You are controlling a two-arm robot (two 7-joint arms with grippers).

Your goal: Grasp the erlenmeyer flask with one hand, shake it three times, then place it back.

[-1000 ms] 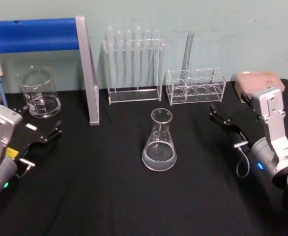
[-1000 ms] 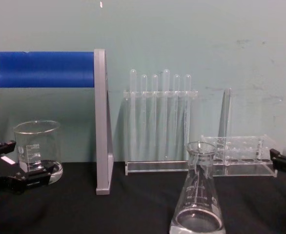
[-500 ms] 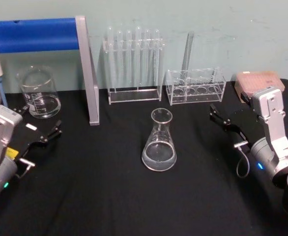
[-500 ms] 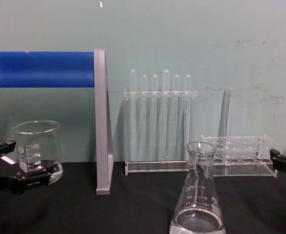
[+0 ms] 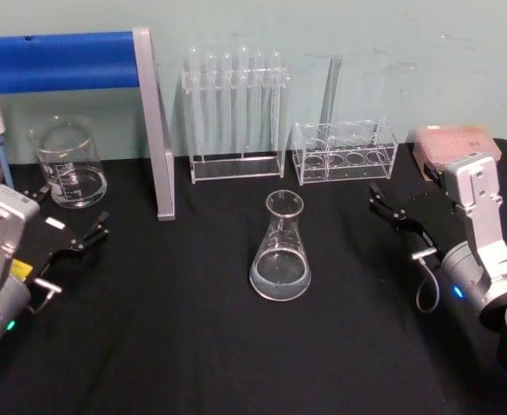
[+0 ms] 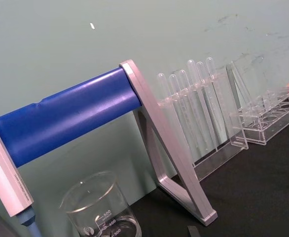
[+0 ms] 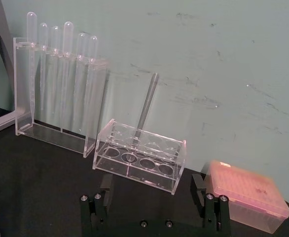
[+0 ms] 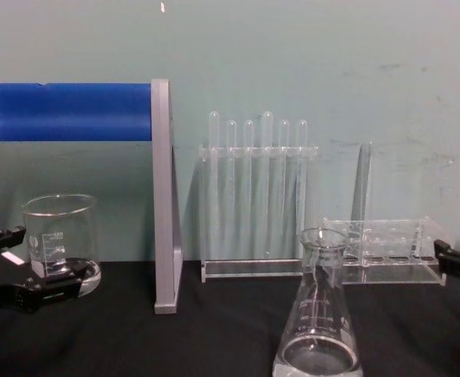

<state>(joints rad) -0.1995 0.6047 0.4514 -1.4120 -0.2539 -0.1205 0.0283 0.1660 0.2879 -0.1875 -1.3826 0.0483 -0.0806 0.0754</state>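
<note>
Erlenmeyer flask upright (ungrasped) mid-table; left gripper, right gripper — fingers spread wide, both well apart.

The clear erlenmeyer flask stands upright mid-table on black cloth, holding a little clear liquid.

My right claw is cut off at the chest view's edge — one black tip shows. The flask ahead of me loses its base there too. The graduations on the beaker beyond my left claw can be read in the left wrist view.
</note>
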